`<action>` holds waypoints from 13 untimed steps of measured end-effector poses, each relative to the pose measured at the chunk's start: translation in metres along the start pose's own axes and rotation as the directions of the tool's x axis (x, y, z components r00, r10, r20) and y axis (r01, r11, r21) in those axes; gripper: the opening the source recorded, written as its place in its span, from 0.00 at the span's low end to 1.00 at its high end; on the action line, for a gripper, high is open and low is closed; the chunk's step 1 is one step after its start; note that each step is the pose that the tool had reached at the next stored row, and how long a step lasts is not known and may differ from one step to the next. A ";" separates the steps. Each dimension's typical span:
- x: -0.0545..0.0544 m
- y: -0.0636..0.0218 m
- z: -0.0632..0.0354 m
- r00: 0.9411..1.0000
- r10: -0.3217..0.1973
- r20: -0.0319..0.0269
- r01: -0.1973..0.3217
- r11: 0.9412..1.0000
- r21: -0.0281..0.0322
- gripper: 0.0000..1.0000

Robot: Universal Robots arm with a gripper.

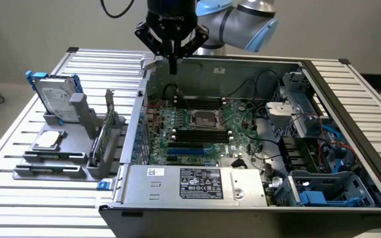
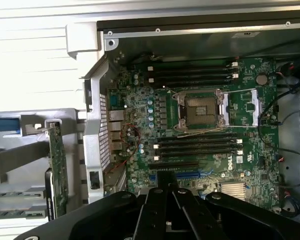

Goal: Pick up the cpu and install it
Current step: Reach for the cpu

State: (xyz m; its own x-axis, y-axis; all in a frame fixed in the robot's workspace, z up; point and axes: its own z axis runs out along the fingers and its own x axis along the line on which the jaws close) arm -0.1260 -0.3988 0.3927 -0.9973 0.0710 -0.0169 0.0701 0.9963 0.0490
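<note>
- So, nearest in the exterior view, the cpu (image 1: 48, 140) lies flat on a grey rack (image 1: 51, 161) on the counter (image 1: 18, 198), to the exterior view's left of the open case (image 1: 132, 144).
- My guess is it's light, stiff, slick on top and fragile underneath, so grab it gently by two opposite edges.
- Mid-case, the socket (image 1: 204, 119) looks open and empty.
- Farthest back, the end effector (image 1: 172, 69) hangs over the case's rear wall, fingers pressed together, pinching nothing, well apart from the cpu.

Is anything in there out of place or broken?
Nothing looks broken or spilled. One gap: the socket mid-board stands open and empty, while the cpu lies outside the case on the grey rack.
</note>
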 end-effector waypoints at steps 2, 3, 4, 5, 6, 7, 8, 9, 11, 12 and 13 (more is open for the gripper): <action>0.009 -0.0005 0.0000 1.000 0.000 -0.002 0.000 1.000 -0.002 0.11; 0.014 -0.0007 -0.0001 1.000 0.000 -0.002 0.000 1.000 -0.002 0.11; 0.018 -0.0008 -0.0001 1.000 0.000 -0.003 0.000 1.000 -0.002 0.11; 0.023 -0.0010 -0.0002 1.000 0.000 -0.003 0.000 1.000 -0.002 0.11; 0.027 -0.0010 -0.0002 1.000 0.000 -0.003 0.000 1.000 -0.003 0.11; 0.032 -0.0011 -0.0002 1.000 0.000 -0.003 0.000 1.000 -0.003 0.11; 0.037 -0.0012 -0.0002 1.000 0.000 -0.003 0.000 1.000 -0.003 0.11; 0.041 -0.0013 -0.0002 1.000 0.000 -0.003 0.000 1.000 -0.003 0.11; 0.050 -0.0015 -0.0002 1.000 0.000 -0.003 0.000 1.000 -0.003 0.11; 0.055 -0.0016 -0.0002 1.000 0.000 -0.003 0.000 1.000 -0.003 0.11; 0.059 -0.0016 -0.0002 1.000 0.000 -0.003 0.000 1.000 -0.003 0.11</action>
State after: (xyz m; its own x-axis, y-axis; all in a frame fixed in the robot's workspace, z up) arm -0.1850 -0.3962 0.3918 -0.9974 0.0713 -0.0134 0.0705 0.9962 0.0518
